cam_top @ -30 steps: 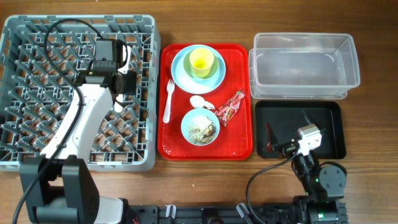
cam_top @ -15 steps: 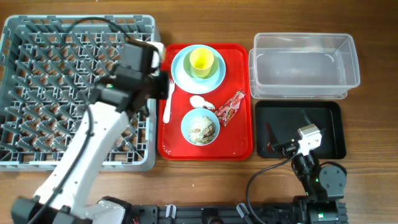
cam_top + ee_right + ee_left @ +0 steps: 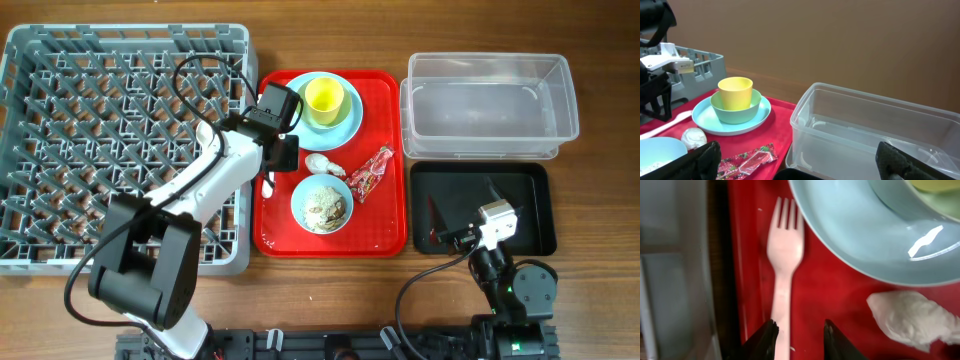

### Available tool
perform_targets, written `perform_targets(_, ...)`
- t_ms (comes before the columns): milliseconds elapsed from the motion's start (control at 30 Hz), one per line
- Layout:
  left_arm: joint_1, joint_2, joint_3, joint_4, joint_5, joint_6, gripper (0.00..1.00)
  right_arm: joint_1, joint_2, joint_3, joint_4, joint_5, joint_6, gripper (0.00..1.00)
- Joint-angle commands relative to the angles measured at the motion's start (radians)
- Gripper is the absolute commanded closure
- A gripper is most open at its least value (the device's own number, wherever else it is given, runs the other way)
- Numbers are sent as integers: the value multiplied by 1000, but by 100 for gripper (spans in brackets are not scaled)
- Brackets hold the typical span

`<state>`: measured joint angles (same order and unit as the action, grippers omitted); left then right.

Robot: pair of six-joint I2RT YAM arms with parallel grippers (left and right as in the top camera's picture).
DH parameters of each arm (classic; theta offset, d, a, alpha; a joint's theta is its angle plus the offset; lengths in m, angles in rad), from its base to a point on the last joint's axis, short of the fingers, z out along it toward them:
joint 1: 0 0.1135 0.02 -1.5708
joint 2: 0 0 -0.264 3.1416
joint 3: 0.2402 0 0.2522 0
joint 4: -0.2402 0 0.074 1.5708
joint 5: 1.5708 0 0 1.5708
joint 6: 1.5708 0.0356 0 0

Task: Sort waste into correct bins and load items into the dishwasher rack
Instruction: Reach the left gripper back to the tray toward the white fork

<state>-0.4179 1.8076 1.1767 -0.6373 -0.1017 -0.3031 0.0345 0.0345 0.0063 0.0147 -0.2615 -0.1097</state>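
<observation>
1. Red serving tray [image 3: 385,228]: rectangular, rounded corners, low raised rim. It lies flat around mid-table with its long side running front to back. The surface looks glossy in the left wrist view.
2. Wooden table [image 3: 600,220]: mid-brown, with the grain running left to right. Everything sits on it.
3. Wall [image 3: 840,40]: plain brown, matte, behind the table in the right wrist view.

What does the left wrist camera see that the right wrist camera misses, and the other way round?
Only the left wrist: the tines of the white fork, close up. Only the right wrist: the clear tub and the red snack wrapper. Both: the pale blue plate, the crumpled white tissue, the red tray and the grey dishwasher rack.
</observation>
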Motion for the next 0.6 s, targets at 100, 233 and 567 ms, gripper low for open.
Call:
perform_targets(100, 1, 10, -6, 77, -84, -109, 62, -3, -5, 0, 5, -2, 5, 0)
perform_targets(233, 1, 11, -38, 164, -84, -109, 67, -3, -5, 0, 5, -2, 5, 0)
perform_targets(567, 1, 43, -64, 245, -121, -93, 72, -3, -5, 0, 5, -2, 5, 0)
